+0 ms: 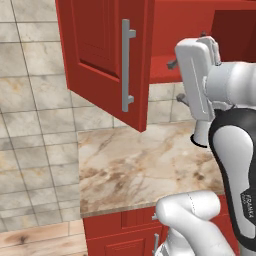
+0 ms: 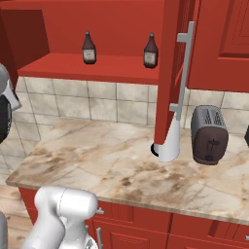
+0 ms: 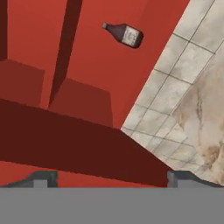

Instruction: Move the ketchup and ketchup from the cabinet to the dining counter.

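Shelf (image 2: 73,65): two bottles (image 2: 88,48) (image 2: 151,51) standing apart, room between them.
Door (image 2: 172,73): open, right of shelf.
Claw (image 3: 111,177): wide open, empty, short of shelf.

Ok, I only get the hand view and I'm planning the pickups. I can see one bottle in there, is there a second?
Observer: Yes. Two stand upright and apart on the cabinet shelf, a left bottle and a right bottle.
Operator: Anything on the surface underneath that I could knock?
Observer: A dark toaster sits on the worktop, off to the right of both bottles.
Operator: And the doors, are they out of the way?
Observer: The left door is swung wide open and juts out over the worktop's edge.
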Motion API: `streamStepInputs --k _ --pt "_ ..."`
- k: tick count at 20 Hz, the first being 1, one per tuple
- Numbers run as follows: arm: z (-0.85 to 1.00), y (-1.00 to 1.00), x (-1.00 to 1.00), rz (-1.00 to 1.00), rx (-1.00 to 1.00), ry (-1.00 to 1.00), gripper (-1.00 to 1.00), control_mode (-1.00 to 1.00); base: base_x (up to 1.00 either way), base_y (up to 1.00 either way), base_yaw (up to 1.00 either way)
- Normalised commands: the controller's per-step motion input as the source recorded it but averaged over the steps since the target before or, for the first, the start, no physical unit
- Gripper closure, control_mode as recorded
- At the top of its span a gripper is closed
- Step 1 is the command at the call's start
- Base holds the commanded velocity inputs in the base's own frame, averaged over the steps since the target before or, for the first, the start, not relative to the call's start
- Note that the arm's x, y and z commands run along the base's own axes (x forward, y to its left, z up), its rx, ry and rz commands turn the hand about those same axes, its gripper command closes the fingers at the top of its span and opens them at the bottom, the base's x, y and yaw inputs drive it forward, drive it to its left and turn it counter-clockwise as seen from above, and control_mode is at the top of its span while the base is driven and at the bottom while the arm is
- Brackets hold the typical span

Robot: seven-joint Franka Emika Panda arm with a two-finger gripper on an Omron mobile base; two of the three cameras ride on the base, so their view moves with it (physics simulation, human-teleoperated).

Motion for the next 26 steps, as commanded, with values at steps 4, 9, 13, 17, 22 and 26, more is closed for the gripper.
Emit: streamStepInputs --k 4,9,13,17,22,26 --pt "0.0 -0.09 0.42 -0.03 0.07 0.3 -1.0 -1.0 0.0 0.0 0.0" --pt "-0.19 0.12 0.47 0.0 0.0 0.2 -1.0 -1.0 0.0 0.0 0.0" --pt "-0.28 0.3 0.43 0.0 0.0 0.1 -1.0 -1.0 0.0 0.0 0.0" --pt "-0.24 0.33 0.31 0.04 0.0 0.01 -1.0 -1.0 0.0 0.0 0.0" --pt "-0.24 0.49 0.03 0.13 0.0 -0.01 -1.0 -1.0 0.0 0.0 0.0" --pt "-0.18 0.53 0.0 0.21 0.0 0.0 -1.0 -1.0 0.0 0.0 0.0"
